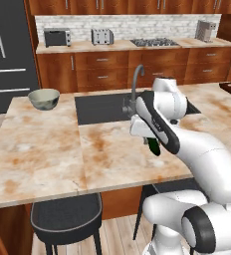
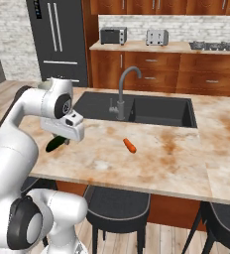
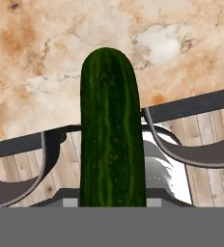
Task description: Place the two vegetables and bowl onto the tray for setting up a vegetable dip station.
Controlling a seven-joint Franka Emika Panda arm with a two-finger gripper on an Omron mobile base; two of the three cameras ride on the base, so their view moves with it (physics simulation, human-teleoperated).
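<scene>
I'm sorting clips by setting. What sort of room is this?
A rendered home kitchen: an island counter with a sink and faucet, a stovetop and toaster along the back wall.

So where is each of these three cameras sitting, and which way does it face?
Left base view: behind the arm, on its left, facing forward over the counter with the bowl; the white arm rises at lower right.
Right base view: behind, on its right; the arm rises at lower left, beyond it a carrot.
Hand view: on the hand, looking along the cucumber it grips.
Both base views share the sink and faucet.
</scene>
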